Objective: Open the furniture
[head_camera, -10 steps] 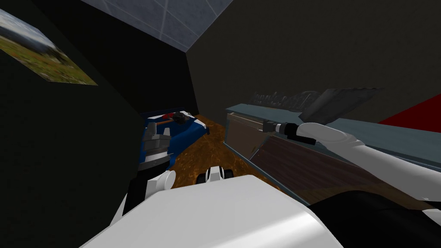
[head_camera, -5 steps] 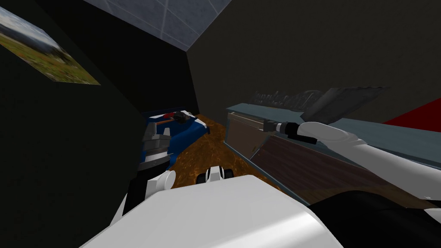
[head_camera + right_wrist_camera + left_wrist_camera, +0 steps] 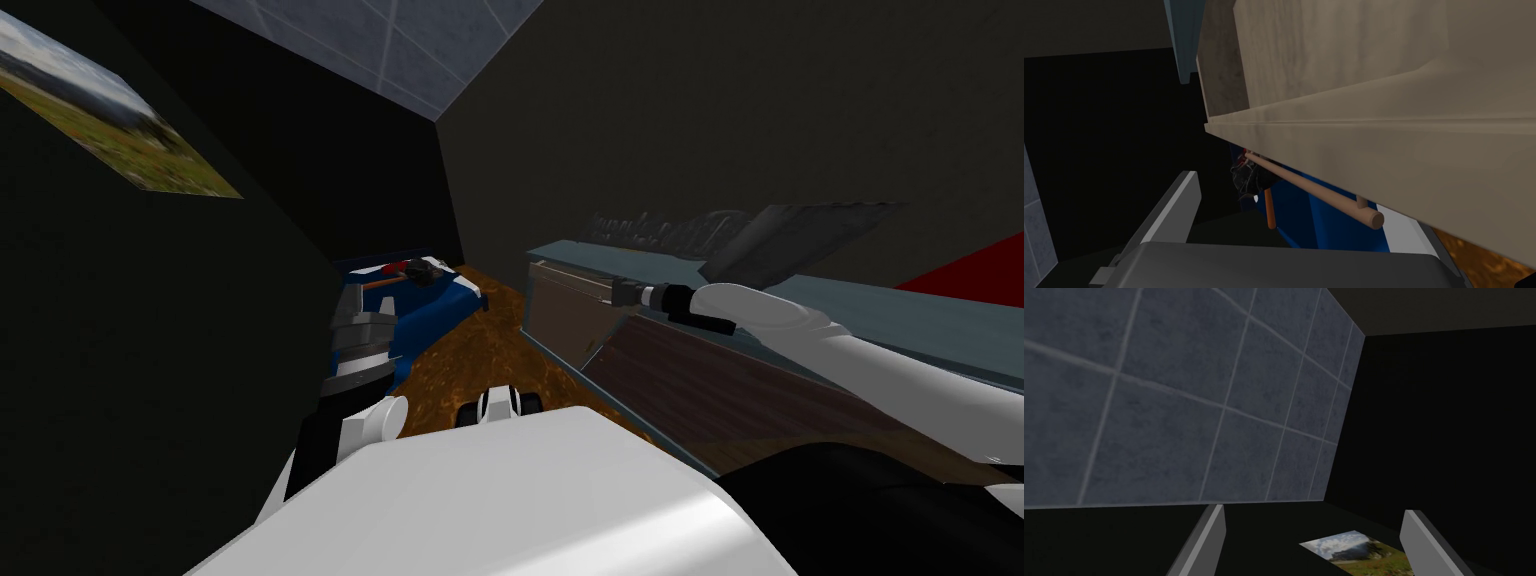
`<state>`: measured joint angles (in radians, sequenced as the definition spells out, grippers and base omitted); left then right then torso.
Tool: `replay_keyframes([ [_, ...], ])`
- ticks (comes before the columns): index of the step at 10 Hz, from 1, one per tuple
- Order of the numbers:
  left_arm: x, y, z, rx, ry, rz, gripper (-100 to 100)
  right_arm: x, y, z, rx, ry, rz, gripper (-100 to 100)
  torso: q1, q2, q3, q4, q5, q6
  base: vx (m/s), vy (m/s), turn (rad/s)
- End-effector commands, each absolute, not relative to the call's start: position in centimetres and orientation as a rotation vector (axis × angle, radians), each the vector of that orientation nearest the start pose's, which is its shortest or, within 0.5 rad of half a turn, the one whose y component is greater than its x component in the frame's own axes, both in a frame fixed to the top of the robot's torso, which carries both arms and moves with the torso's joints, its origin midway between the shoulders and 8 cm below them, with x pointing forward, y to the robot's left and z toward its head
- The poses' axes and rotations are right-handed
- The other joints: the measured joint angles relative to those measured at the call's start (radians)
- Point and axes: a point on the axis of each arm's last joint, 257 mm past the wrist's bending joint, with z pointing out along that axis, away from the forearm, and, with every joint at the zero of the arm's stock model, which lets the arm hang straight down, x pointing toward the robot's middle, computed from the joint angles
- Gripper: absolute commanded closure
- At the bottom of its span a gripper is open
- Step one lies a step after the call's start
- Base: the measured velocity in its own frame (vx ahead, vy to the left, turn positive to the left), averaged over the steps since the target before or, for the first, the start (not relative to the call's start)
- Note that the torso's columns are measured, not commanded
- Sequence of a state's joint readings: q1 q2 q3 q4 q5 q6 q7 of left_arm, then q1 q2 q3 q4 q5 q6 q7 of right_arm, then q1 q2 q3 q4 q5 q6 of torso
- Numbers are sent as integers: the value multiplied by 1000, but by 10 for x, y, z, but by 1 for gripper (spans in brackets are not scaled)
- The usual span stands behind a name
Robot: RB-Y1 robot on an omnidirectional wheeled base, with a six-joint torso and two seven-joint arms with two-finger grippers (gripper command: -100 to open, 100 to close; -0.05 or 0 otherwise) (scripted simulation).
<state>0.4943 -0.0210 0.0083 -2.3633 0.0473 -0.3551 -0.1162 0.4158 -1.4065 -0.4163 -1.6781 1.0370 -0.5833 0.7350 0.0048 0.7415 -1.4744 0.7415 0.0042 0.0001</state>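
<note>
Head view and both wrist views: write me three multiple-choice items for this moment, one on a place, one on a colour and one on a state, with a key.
1. Where is the right gripper?
A. At the front of the cabinet, by its rod handle
B. Down on the floor
C. Against the wall picture

2. What colour is the rod handle?
A. Red
B. Pale tan
C. Black

3. How do the fingers of the left gripper stand?
A. Shut on a cloth
B. Shut on the handle
C. Open, with nothing between them

Key: 1 A, because the head view shows the right arm stretched to the cabinet and the right wrist view has the handle close ahead. 2 B, because the rod matches the pale panel that carries it. 3 C, because the left wrist view shows two fingers wide apart.
</note>
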Motion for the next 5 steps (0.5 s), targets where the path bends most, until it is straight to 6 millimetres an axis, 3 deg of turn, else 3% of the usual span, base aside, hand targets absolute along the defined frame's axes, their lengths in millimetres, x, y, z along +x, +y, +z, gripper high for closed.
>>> replay_keyframes([
  [1,349,289,36,-700,638,-1209,0,453,-486,-54,-1672,1255,-817,0,-1,0,0,-1,-1,0,0,0,0],
  [5,349,289,36,-700,638,-1209,0,451,-486,-58,-1676,1261,-810,0,-4,-2,-1,-2,-3,0,0,0,0],
])
